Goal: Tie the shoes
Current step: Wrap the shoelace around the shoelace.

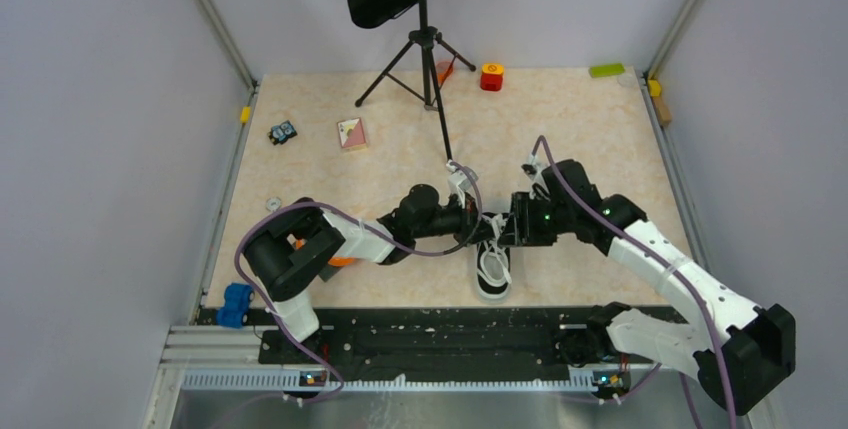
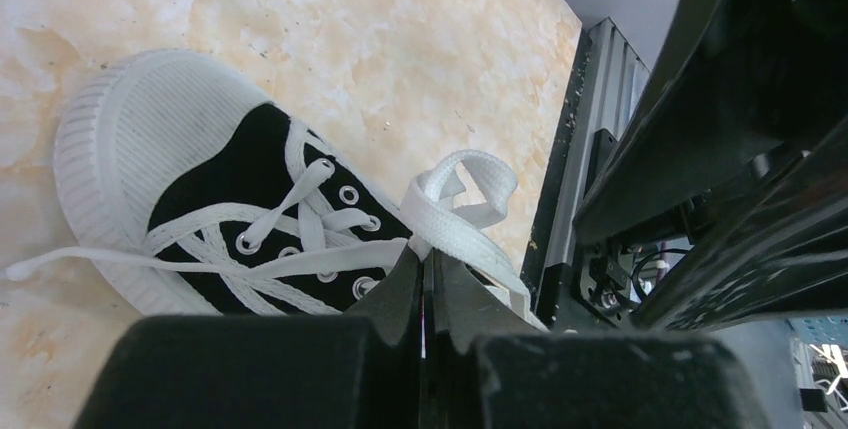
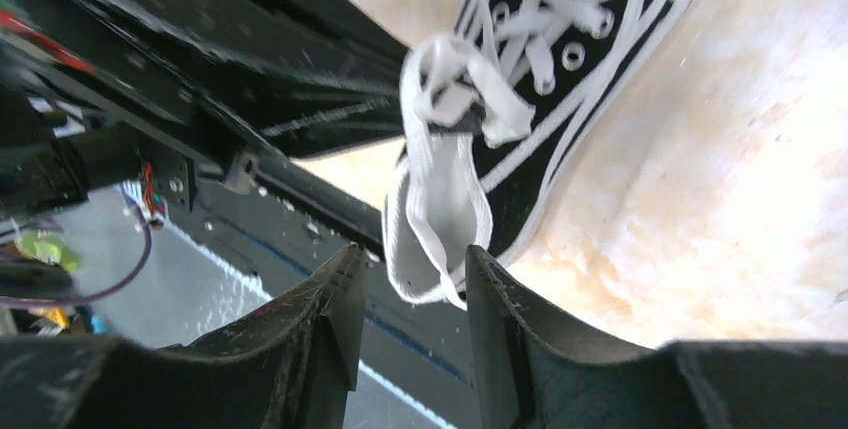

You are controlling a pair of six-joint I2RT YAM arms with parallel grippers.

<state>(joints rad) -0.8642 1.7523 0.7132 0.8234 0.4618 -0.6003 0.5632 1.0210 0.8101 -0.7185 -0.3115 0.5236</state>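
I have the sneaker (image 1: 491, 271) sitting sole down on the worktop (image 1: 560, 139), with both hands meeting directly over its laced top. The left hand (image 1: 474, 228) comes in from the sneaker's left and the right hand (image 1: 508, 230) from its right.

On the left wrist view the left hand (image 2: 425, 294) is pressed together on a lace loop (image 2: 445, 229). The loop stands up above the eyelets of the black canvas (image 2: 250, 164), behind the white toe cap (image 2: 150, 139). One loose lace end (image 2: 60, 261) trails off past the sole onto the worktop.

On the right wrist view the right hand (image 3: 408, 279) is spread. The lower end of the loop (image 3: 440, 199) hangs in the gap between its fingers (I cannot tell whether it touches either pad).

Well beyond the sneaker stands a music stand (image 1: 425, 39), with a small red block (image 1: 491, 76) near it.
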